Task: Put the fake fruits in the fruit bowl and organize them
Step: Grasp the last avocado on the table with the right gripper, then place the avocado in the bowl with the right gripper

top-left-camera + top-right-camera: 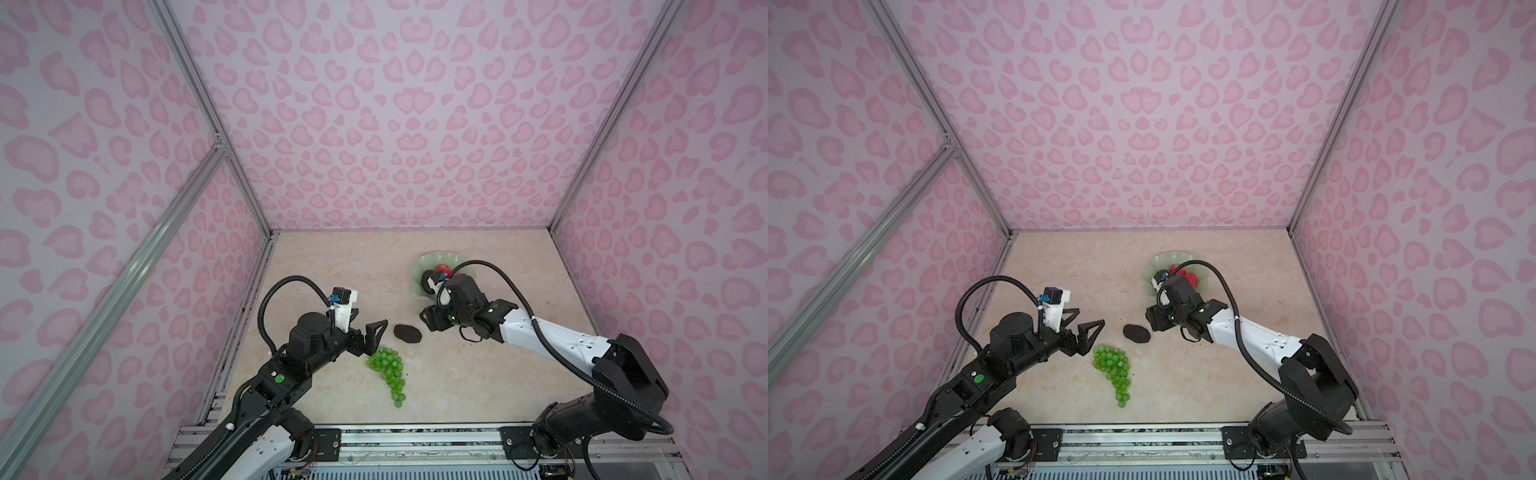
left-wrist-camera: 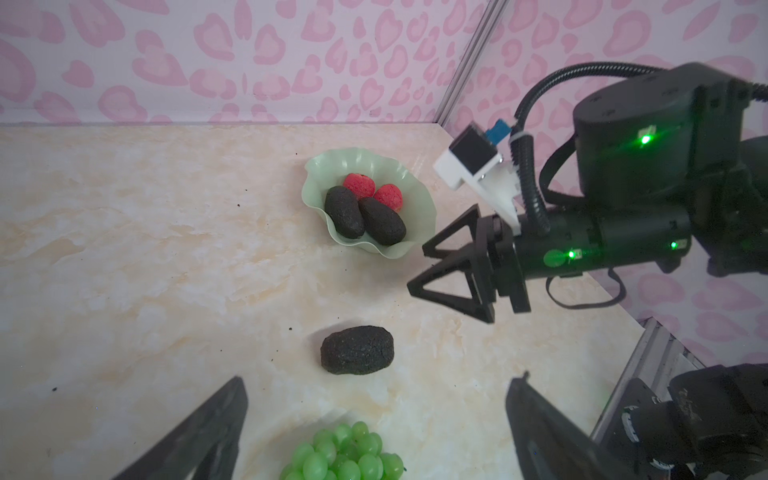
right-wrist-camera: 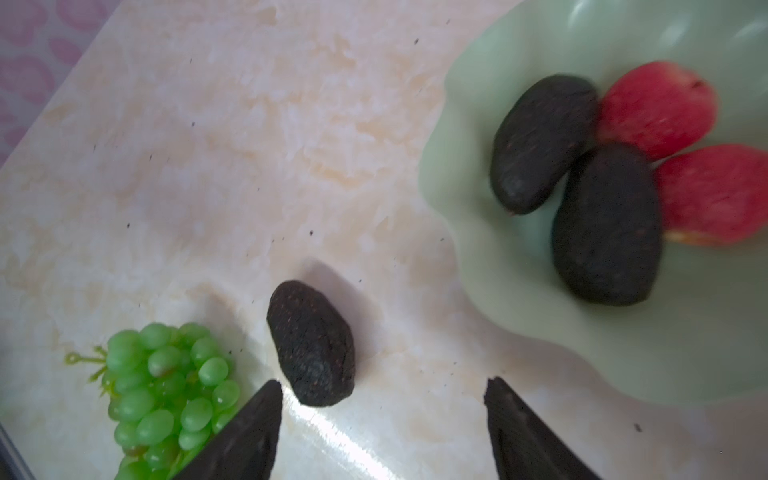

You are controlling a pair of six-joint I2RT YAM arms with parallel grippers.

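The marble tabletop (image 1: 332, 270) fills the lower middle of both top views. On it, just right of centre, sits the fruit bowl (image 1: 432, 258), with its near half hidden under my right arm. My right gripper (image 2: 417, 268) hangs just beside the bowl's near rim. The left wrist view shows its jaws parted with nothing between them. My left gripper (image 1: 1091, 316) is left of centre in the frame, fingers spread wide and empty, hanging near the broad end of the grapes (image 1: 388, 372). That bunch lies on the bare table below the middle of the frame, well apart from the bowl, and tapers toward the lower edge. The loose avocado (image 1: 407, 332) also lies on the table, between my two grippers. It is just above the grapes in the frame and outside the bowl. The two avocados (image 2: 344, 212) in the bowl lie side by side and touch. Tucked against their far side are the two red fruits (image 2: 359, 185), close together.
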